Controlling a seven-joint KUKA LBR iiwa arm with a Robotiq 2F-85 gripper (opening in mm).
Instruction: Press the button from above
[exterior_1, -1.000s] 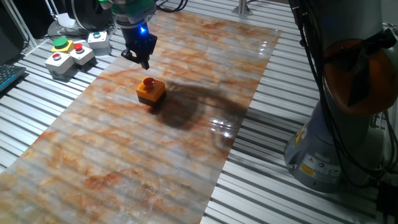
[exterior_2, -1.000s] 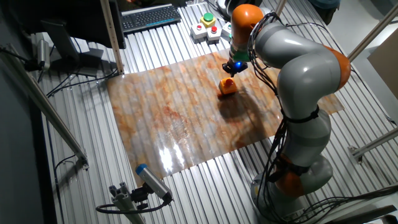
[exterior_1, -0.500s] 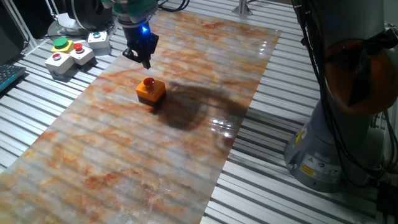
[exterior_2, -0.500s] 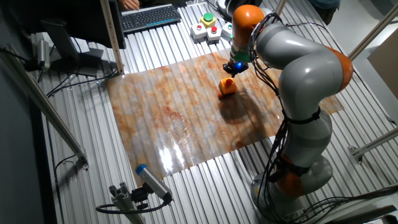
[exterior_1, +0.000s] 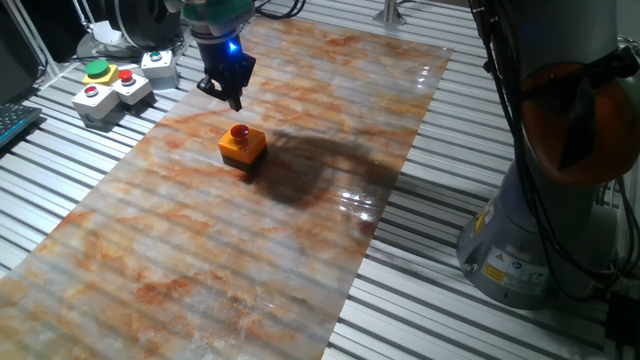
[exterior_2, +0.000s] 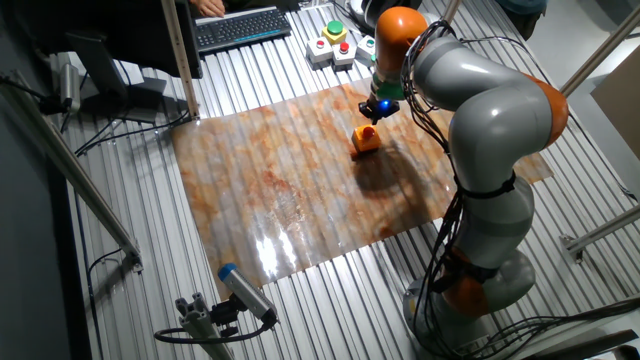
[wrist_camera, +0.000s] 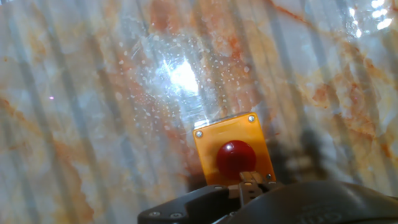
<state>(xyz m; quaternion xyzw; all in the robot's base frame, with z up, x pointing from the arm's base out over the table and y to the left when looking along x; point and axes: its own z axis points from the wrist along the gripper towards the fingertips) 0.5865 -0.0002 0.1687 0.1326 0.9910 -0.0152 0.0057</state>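
Observation:
The button is a small round red cap (exterior_1: 240, 132) on a square orange box (exterior_1: 243, 150) that stands on the marbled mat. It also shows in the other fixed view (exterior_2: 366, 138) and in the hand view (wrist_camera: 236, 157). My gripper (exterior_1: 233, 99) hangs in the air just behind and above the button, without touching it, with a blue light on the hand. In the other fixed view the gripper (exterior_2: 372, 112) is just above the box. In the hand view the fingertips (wrist_camera: 247, 182) meet with no gap, right at the near edge of the box.
Grey boxes with red and green buttons (exterior_1: 112, 85) stand off the mat at the far left, also in the other fixed view (exterior_2: 335, 38). A keyboard (exterior_2: 240, 25) lies beyond them. The arm's base (exterior_1: 545, 200) stands at the right. The mat (exterior_1: 250, 240) lies on a slatted metal table.
The gripper has held almost still. The button has not moved.

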